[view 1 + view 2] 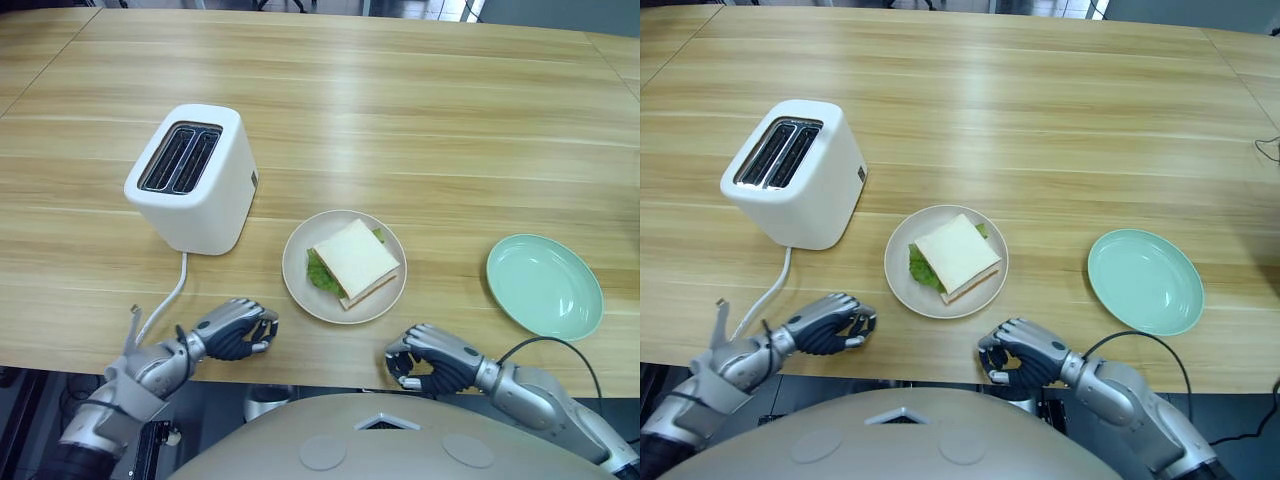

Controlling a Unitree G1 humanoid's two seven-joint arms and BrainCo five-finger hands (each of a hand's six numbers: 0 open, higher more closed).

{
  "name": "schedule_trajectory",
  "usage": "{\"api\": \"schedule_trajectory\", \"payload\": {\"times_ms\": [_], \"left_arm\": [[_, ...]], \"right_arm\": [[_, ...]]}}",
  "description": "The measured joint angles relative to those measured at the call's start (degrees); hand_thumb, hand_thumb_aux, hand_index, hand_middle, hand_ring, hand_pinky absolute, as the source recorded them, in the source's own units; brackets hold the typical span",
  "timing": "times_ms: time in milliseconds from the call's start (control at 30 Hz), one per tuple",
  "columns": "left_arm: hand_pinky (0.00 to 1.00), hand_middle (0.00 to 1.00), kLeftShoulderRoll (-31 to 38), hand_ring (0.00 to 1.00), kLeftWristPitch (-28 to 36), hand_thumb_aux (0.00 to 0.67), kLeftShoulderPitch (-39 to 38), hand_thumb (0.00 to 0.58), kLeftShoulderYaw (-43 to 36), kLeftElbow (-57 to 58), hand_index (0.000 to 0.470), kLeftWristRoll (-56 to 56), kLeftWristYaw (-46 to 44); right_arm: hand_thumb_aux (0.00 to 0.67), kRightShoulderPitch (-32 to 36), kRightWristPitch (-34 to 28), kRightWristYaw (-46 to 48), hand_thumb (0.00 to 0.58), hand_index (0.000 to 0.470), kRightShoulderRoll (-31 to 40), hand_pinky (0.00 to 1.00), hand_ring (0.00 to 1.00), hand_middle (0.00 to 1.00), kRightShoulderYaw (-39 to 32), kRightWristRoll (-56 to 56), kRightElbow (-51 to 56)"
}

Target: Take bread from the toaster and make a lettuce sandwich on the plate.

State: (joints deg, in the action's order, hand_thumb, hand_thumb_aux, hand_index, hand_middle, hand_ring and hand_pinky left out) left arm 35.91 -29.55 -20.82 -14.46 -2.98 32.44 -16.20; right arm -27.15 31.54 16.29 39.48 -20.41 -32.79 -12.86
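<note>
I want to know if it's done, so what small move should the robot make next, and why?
Probably just move the left hand and right hand forward toward the sandwich plate. The sandwich already sits on the plate, bread over lettuce, the toaster slots look empty, and both hands are curled, holding nothing.

Wooden table point(420, 110), white toaster point(195, 195) left, cord point(170, 295) seemingly off the near edge, beige plate point(296, 278) centre, green plate point(545, 288) right.
</note>
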Motion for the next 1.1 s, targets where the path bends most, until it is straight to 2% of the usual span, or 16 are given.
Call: {"api": "schedule_trajectory", "payload": {"times_ms": [333,400,467,667,700,733,767,833,867,900,933,967,1000,1033,1067,1100], "left_arm": [[0.84,0.84,-10.7,0.84,3.1,0.670,18.5,0.580,-8.1,14.4,0.460,7.3,4.9],[0.84,0.84,-13.5,0.84,3.8,0.670,24.8,0.580,-9.6,20.7,0.460,8.8,7.4],[0.83,0.83,-14.4,0.83,4.2,0.670,27.5,0.580,-10.4,23.8,0.460,9.4,9.1],[0.81,0.81,-17.9,0.81,6.1,0.670,39.6,0.580,-11.0,40.6,0.460,9.9,18.6],[0.74,0.74,-18.7,0.74,6.2,0.560,41.2,0.564,-11.0,43.5,0.384,9.8,20.8],[0.67,0.67,-19.4,0.67,6.4,0.531,42.1,0.555,-10.8,45.3,0.364,9.8,22.4],[0.67,0.67,-19.9,0.67,6.2,0.531,42.8,0.555,-10.4,47.3,0.364,9.5,24.8],[0.20,0.20,-20.4,0.20,5.3,0.323,43.0,0.425,-9.7,49.1,0.222,8.3,28.3],[0.13,0.13,-20.4,0.13,4.8,0.255,43.0,0.357,-9.4,49.6,0.175,7.9,29.1],[0.13,0.13,-20.2,0.13,4.1,0.255,42.8,0.357,-9.0,49.6,0.175,7.4,29.9],[0.00,0.00,-19.9,0.00,3.3,0.000,42.3,0.000,-8.5,49.2,0.000,6.4,30.4],[0.00,0.00,-19.3,0.00,2.3,0.000,41.0,0.000,-7.5,47.5,0.000,5.1,30.5],[0.00,0.00,-18.6,0.00,1.1,0.000,39.3,0.000,-6.5,45.0,0.000,3.5,30.3],[0.00,0.00,-18.2,0.00,0.1,0.000,37.9,0.000,-5.8,42.6,0.000,2.2,30.0],[0.00,0.00,-17.9,0.00,-0.9,0.000,35.5,0.000,-4.5,38.7,0.000,-0.6,28.5],[0.00,0.00,-17.9,0.00,-2.3,0.000,33.0,0.000,-3.6,34.7,0.000,-3.5,27.5]], "right_arm": [[0.670,17.3,-7.7,-4.8,0.580,0.460,-8.6,1.00,1.00,1.00,-2.3,-12.8,12.2],[0.670,24.3,-9.7,-7.1,0.580,0.460,-11.1,1.00,1.00,1.00,-2.7,-14.5,18.3],[0.670,27.9,-10.7,-8.5,0.580,0.460,-11.9,1.00,1.00,1.00,-2.8,-15.0,22.2],[0.670,43.2,-12.3,-15.5,0.580,0.460,-17.9,1.00,1.00,1.00,-4.1,-14.7,42.7],[0.670,45.5,-12.5,-16.9,0.580,0.460,-18.8,1.00,1.00,1.00,-4.2,-14.5,46.3],[0.670,47.0,-12.6,-17.9,0.580,0.460,-19.5,1.00,1.00,1.00,-4.2,-14.3,48.8],[0.670,48.5,-12.6,-19.5,0.580,0.460,-20.2,1.00,1.00,1.00,-4.3,-14.0,51.9],[0.670,49.7,-12.2,-22.0,0.580,0.460,-20.9,1.00,1.00,1.00,-4.2,-13.2,55.1],[0.670,49.7,-12.0,-22.7,0.580,0.460,-20.9,1.00,1.00,1.00,-4.2,-12.6,55.5],[0.670,49.2,-11.6,-23.5,0.580,0.460,-20.8,1.00,1.00,1.00,-4.2,-12.0,55.6],[0.670,48.7,-11.2,-24.2,0.580,0.460,-20.7,1.00,1.00,1.00,-4.1,-11.7,55.4],[0.670,47.8,-10.6,-25.2,0.580,0.460,-20.6,1.00,1.00,1.00,-3.9,-11.3,54.9],[0.478,46.7,-10.0,-26.0,0.532,0.328,-20.4,1.00,1.00,1.00,-3.6,-10.4,54.0],[0.344,45.7,-9.8,-26.4,0.443,0.236,-20.3,0.81,0.81,0.81,-3.3,-9.8,53.1],[0.344,44.1,-9.5,-27.0,0.443,0.236,-20.1,0.81,0.81,0.81,-2.5,-9.0,51.3],[0.000,41.9,-8.7,-27.4,0.000,0.000,-19.9,0.00,0.00,0.00,-2.0,-8.0,49.3]]}}
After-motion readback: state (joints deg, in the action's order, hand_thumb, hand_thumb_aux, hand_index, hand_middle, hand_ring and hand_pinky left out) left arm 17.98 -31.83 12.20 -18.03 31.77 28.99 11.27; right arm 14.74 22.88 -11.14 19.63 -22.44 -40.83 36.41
